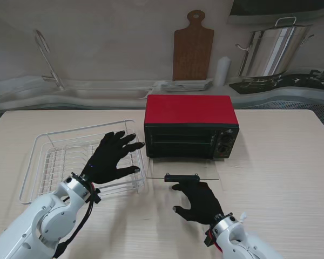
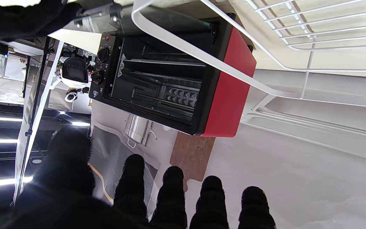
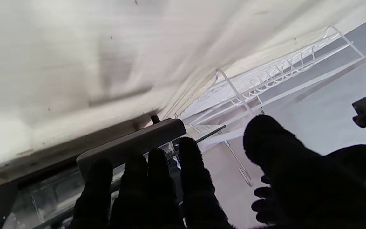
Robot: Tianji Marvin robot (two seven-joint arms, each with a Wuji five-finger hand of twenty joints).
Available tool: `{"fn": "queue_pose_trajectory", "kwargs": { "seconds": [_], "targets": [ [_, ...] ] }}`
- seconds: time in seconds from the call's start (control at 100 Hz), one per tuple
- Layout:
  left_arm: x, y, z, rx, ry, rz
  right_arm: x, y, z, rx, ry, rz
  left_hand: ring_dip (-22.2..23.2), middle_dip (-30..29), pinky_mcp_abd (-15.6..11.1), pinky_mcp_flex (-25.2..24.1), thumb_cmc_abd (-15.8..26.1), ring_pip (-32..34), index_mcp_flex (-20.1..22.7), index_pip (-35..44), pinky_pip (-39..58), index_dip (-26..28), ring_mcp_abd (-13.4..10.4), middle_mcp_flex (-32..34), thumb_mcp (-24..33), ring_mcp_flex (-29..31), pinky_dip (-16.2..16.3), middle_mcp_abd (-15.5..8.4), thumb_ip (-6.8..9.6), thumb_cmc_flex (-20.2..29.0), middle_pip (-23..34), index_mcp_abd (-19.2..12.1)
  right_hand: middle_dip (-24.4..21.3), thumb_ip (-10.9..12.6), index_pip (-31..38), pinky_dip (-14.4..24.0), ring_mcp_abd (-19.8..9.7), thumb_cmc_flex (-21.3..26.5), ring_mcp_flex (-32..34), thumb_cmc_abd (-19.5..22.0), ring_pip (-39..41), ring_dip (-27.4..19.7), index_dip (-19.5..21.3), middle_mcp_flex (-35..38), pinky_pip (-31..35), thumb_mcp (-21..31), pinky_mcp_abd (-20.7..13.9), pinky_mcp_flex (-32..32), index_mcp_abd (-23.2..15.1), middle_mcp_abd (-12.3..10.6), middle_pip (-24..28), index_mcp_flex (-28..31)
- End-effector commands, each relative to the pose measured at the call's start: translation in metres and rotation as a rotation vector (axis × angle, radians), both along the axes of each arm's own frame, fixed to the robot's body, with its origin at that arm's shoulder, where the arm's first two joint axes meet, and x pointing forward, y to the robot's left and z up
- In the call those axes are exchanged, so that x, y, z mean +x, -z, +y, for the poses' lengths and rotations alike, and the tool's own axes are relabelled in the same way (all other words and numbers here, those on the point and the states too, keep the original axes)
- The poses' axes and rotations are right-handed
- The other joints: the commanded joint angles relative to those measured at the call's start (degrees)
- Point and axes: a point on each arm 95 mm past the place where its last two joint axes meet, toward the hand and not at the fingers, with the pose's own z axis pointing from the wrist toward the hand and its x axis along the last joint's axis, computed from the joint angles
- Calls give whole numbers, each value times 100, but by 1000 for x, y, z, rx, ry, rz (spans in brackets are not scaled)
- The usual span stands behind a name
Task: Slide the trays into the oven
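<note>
Oven (image 1: pixel 190 125): red, glass door (image 1: pixel 183 168) folded flat.
My right hand (image 1: pixel 198 200): fingertips apparently on door handle (image 1: pixel 181 177), loosely spread.
My left hand (image 1: pixel 111 157): splayed, empty, over wire rack (image 1: pixel 48 162).

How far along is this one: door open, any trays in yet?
Done: the oven door is down flat, with the right hand open at its handle. In hand: nothing; the left hand hovers open over the wire rack. Left: shutting the door. I cannot make out loose trays in the rack; trays show inside the oven in the left wrist view.
</note>
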Motion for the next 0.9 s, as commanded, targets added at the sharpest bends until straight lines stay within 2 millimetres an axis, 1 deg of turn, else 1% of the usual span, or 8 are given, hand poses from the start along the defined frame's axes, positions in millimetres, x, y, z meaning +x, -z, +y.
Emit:
{"fn": "queue_pose_trajectory", "kwargs": {
  "seconds": [0.0,0.21,0.37,0.89],
  "targets": [
    [-2,-1,-3,-1,6,7,2,-9,6,16,-4,-21,0,53,45,-58,102,-43,-41,-13,-286,61,-7,34,-20,-26,-101,27,214,0,-52,103,-73,246,61,-128,-21,-158,-515,95,-402,-210,-125,-216,-155,-139,-212,-144,-5,-99,-85,-180],
    [-3,-1,-3,0,5,4,7,-23,5,44,29,-90,-1,51,44,-58,98,-43,-41,-11,-285,62,-12,39,-23,-27,-101,20,213,-4,-56,98,-69,245,83,-142,-16,-160,-470,69,-389,-211,-139,-177,-151,-108,-157,-123,-13,-99,-69,-144],
    [-4,-2,-3,-1,5,0,15,-31,7,65,57,-113,-1,51,49,-52,99,-42,-33,-9,-284,63,-6,40,-23,-23,-101,27,212,-4,-57,104,-71,241,88,-148,-10,-162,-441,50,-386,-210,-151,-137,-144,-88,-122,-109,-13,-100,-68,-116],
    [-5,-3,-2,4,-4,-2,65,-53,19,49,132,-150,-3,50,51,-51,100,-43,-33,-10,-284,63,-5,45,-24,-20,-103,30,211,-9,-59,99,-98,241,41,-149,57,-189,-313,50,-297,-119,-190,29,-99,-113,1,-17,-11,-64,-130,-76]
  ]
}}
